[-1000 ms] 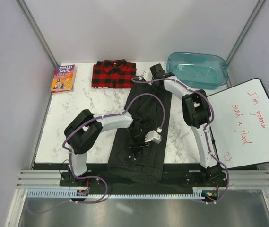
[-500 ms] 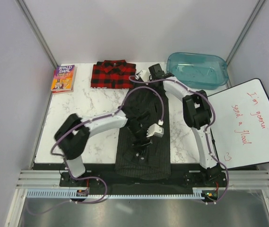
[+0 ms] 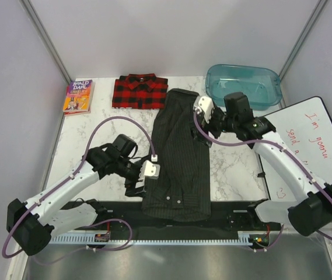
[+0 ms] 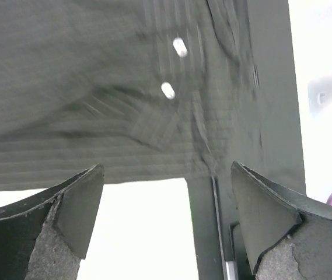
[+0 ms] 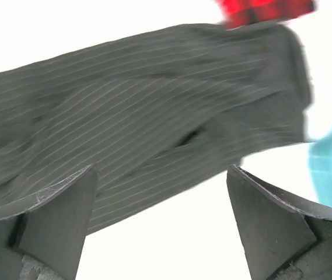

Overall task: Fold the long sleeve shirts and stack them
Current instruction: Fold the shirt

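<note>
Left end effector [image 4: 166, 172] gapes wide, empty. Right end effector [image 5: 161, 169] likewise, above the pinstriped shirt [image 3: 177, 163] lying on the tabletop [image 3: 95, 128].

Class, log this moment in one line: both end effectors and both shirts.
left end effector: open, empty | right end effector: open, empty | pinstripe shirt: laid lengthwise, unheld | plaid shirt: folded, not yet stacked
</note>
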Robot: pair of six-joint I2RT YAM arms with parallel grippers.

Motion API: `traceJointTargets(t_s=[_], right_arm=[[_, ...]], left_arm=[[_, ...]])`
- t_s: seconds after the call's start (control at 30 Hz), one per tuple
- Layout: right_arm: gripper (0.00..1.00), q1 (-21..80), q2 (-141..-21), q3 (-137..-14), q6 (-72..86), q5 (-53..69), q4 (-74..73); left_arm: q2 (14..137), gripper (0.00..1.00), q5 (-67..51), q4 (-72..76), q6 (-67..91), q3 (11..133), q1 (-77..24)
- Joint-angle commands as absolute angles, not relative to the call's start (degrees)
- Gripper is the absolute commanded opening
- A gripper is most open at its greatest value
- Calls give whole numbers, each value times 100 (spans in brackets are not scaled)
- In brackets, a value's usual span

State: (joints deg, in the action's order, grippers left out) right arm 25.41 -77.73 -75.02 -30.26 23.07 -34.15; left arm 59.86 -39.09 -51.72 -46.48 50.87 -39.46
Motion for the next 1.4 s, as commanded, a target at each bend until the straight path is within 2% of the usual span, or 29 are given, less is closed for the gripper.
traceJointTargets(t_s=[0.0, 0.07, 0.1, 0.17, 0.27, 0.3, 0.6, 0.97, 1.2, 1.27, 1.3, 1.33, 1.37], right_arm=[[98, 2584, -7340, -6198, -3207, 3793, -3232], [98, 2890, -7173, -6048, -3804, 3947, -3802], [98, 3118, -7050, -5629, -3936, 3511, -3806], [98, 3707, -6322, -4647, -4429, 3253, -3527], [98, 4647, -5512, -3853, -4605, 2620, -3165], [98, 5067, -5450, -3754, -4614, 2506, -3129], [95, 6704, -5660, -3287, -5061, 1916, -3172], [93, 7418, -5686, -3146, -5686, 1626, -4077], [91, 7532, -6311, -3041, -5581, 1337, -3701], [86, 7550, -6328, -2910, -5607, 1266, -3534], [79, 7559, -6372, -2892, -5573, 1240, -3490], [62, 7550, -6381, -2796, -5537, 1204, -3359], [56, 7550, -6355, -2734, -5441, 1169, -3288]], left_arm=[[5687, 94, -4130, -5405, -5870, 4431, -3665], [5590, 93, -4219, -5231, -6072, 4089, -3674], [5546, 93, -4175, -5134, -6108, 3956, -3674], [5563, 92, -4070, -5080, -6510, 3649, -3683], [5494, 91, -4052, -4931, -6758, 3385, -3735], [5476, 91, -4034, -4791, -6767, 3332, -3883], [5396, 89, -3235, -3815, -6574, 2769, -5193], [5607, 91, -3050, -3261, -6917, 2426, -5668], [5994, 91, -2971, -2778, -6706, 2365, -5845], [6108, 90, -2927, -2629, -6715, 2338, -5880], [6134, 87, -2918, -2593, -6706, 2320, -5889], [6213, 81, -2892, -2601, -6732, 2320, -5915], [6249, 76, -2892, -2593, -6724, 2329, -5950]])
